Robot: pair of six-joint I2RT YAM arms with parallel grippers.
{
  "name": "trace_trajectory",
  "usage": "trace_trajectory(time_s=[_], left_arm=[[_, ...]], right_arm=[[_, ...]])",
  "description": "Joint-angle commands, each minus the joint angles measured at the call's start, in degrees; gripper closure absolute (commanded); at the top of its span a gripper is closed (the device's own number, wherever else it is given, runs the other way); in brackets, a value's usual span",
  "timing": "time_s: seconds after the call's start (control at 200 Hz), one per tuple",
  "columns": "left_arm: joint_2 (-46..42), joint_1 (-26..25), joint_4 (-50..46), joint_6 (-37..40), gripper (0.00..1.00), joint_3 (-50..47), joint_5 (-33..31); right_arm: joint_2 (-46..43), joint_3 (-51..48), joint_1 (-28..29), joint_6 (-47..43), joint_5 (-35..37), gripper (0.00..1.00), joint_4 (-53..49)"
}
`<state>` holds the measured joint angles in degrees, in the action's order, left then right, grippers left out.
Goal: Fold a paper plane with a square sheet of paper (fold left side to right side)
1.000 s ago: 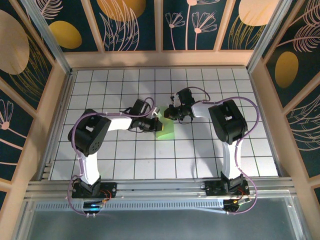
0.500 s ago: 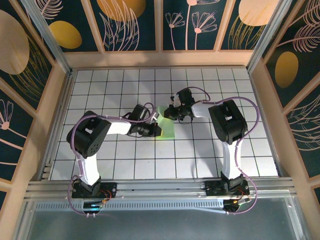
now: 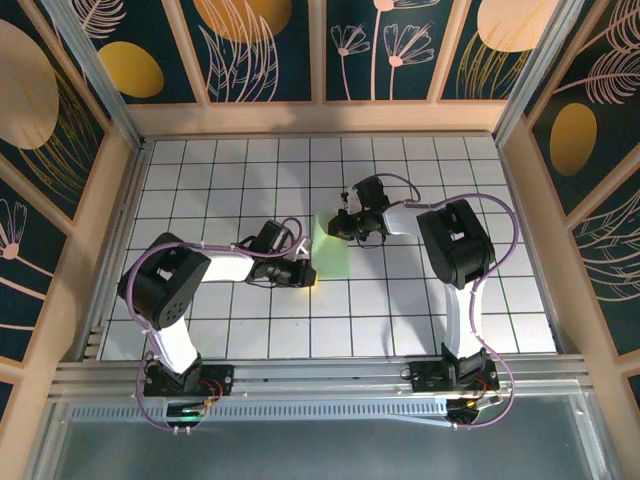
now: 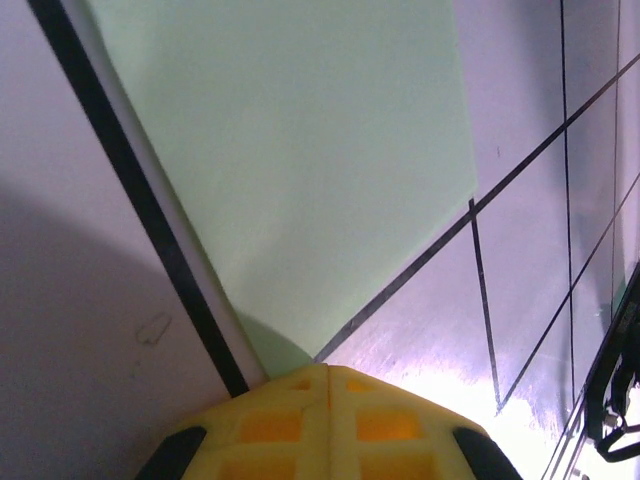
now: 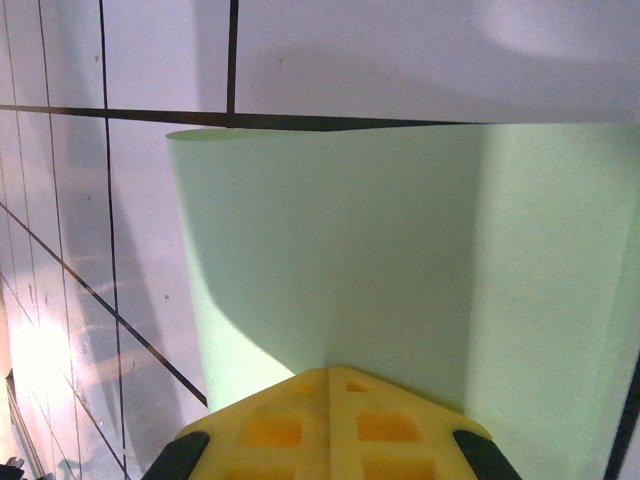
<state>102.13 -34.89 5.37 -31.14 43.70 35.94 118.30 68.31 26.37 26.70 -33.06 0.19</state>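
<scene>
Aluminium rail (image 3: 320,378) ran along the near edge, both arm bases bolted to it. White grid-tiled table (image 3: 200,330) beyond. Left gripper (image 3: 310,274) sat low on the tiles around mid-table, jaws closed. In the left wrist view its yellow fingertips (image 4: 290,425) were pressed together, tip right at the near corner of the square sheet of paper (image 4: 300,150); could not tell if that corner was pinched or only touched. Pale-green sheet (image 3: 333,255) lay mid-table between the two grippers, showing from above as a narrow strip, far end towards the back wall. Right gripper (image 3: 338,228) was at the sheet's far end, jaws closed too. Right wrist view: yellow fingertips (image 5: 280,425) together, resting on the paper (image 5: 330,250), whose left edge curved round like a loose, uncreased fold. Patterned dark wall panels (image 3: 320,50) behind.
</scene>
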Motion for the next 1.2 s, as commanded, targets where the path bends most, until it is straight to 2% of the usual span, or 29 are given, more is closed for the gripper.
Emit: trace_trajectory(time_s=[0.0,0.3,0.601,0.921,1.196], left_arm=[[-1.8,-0.2,-5.8,-0.1,0.96,0.5,0.9],[-0.5,5.8,-3.0,-0.6,0.97,8.3,5.3],[9.5,6.0,-5.2,3.3,0.99,17.9,2.8],[12.6,5.9,-5.1,3.8,0.99,16.4,0.6],[12.9,5.1,-8.1,5.2,1.00,14.9,-4.1]], right_arm=[[1.5,-1.9,-0.4,-2.4,5.6,1.00,-4.8],[0.8,-2.4,-0.3,-2.4,5.7,1.00,-4.8],[0.4,-2.3,-0.1,-2.3,5.7,1.00,-4.8],[-1.6,-1.4,0.1,-1.8,4.0,1.00,-4.3],[-6.9,-0.1,0.1,-1.2,1.9,1.00,-4.8]])
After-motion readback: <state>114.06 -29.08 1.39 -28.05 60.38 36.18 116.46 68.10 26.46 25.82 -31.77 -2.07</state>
